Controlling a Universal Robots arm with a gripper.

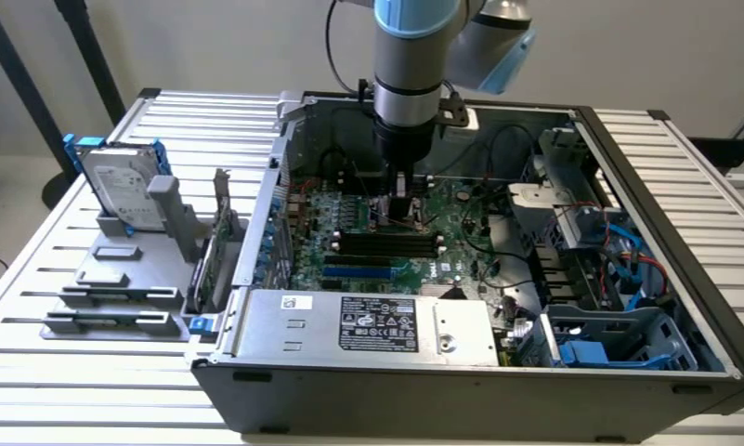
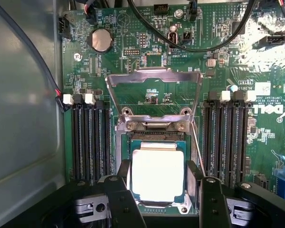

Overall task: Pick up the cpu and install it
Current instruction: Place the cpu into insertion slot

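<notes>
Arm's pincer (image 2: 158,172) clenched on small flat square silver-topped cpu (image 2: 156,183) by opposite edges. Chip sat low over dark square socket (image 2: 154,137); whether seated, unclear. Risk: slight skew or tilt would likely miss the socket frame and bend contacts. Hinged silver metal load plate (image 2: 154,76) stood open just beyond. Thin wire lever (image 2: 197,142) and long black memory slots (image 2: 89,137) crowded the sides.

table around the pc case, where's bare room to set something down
Bare slats of the table on the exterior view's right of the case, and on the camera side of the grey stand with the hard drive. Crowded inside the case: the pincer holds the cpu at the socket, between memory slots.
</notes>
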